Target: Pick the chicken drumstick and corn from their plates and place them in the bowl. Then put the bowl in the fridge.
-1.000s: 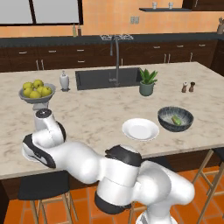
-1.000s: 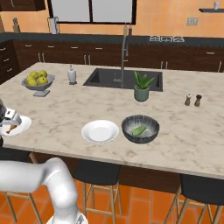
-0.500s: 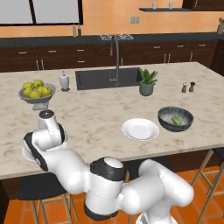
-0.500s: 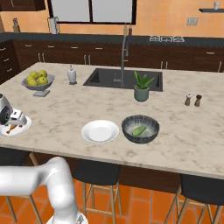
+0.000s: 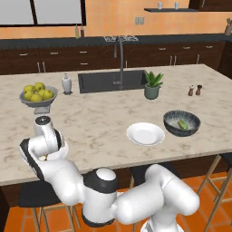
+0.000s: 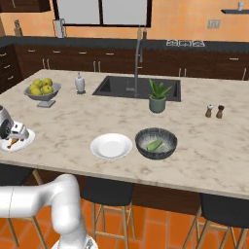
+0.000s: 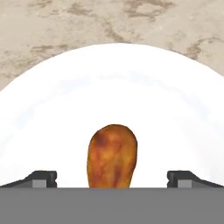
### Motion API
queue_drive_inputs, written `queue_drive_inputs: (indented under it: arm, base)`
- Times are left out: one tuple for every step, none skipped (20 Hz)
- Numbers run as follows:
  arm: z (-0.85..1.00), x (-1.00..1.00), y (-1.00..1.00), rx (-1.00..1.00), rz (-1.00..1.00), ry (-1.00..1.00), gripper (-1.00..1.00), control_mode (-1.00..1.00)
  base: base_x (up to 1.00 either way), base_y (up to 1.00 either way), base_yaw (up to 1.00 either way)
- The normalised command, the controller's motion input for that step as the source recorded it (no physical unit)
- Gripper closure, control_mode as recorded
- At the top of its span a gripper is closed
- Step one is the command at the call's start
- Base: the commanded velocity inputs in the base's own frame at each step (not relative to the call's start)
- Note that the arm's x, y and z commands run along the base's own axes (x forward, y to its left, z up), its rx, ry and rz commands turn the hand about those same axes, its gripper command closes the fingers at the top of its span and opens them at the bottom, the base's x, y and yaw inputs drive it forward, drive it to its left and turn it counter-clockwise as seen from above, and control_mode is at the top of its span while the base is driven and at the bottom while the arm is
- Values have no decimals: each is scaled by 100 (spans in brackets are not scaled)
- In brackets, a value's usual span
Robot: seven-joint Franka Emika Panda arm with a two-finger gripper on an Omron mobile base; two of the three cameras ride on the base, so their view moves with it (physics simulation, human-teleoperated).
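The chicken drumstick (image 7: 112,155) lies on its white plate (image 7: 109,87), dead centre between the two fingers (image 7: 42,178), which stand spread as wide as they go, one tip on either side of the meat, gripping nothing. Beyond the fingertips the plate's rim gives way to marbled worktop (image 7: 65,22). From the right base view, the gripper (image 6: 14,133) hangs over that plate at the worktop's near left edge. Well off to the side sits the second plate (image 6: 111,146), bare, and just past it the dark bowl (image 6: 155,143) with the corn (image 6: 154,145) already inside.
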Motion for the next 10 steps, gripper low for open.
queue_drive_inputs:
  arm:
    - [-26, 21, 11, 0, 0, 0, -100, -100]
    - [-26, 18, 0, 0, 0, 0, -100, -100]
    - [-26, 27, 0, 0, 0, 0, -100, -100]
    - [-27, 31, 0, 0, 0, 0, -100, -100]
    - [-26, 22, 0, 0, 0, 0, -100, -100]
    - [-25, 17, 0, 0, 0, 0, -100, -100]
    - [-21, 12, 0, 0, 0, 0, -100, -100]
    - [-22, 12, 0, 0, 0, 0, -100, -100]
    - [-28, 0, 0, 0, 0, 0, -100, -100]
    - [-38, 0, 2, 0, 0, 0, 100, -100]
  base:
    - [0, 0, 0]
    - [0, 0, 0]
    - [0, 0, 0]
    - [0, 0, 0]
    - [0, 0, 0]
    - [0, 0, 0]
    - [0, 0, 0]
    - [0, 0, 0]
    - [0, 0, 0]
    - [0, 0, 0]
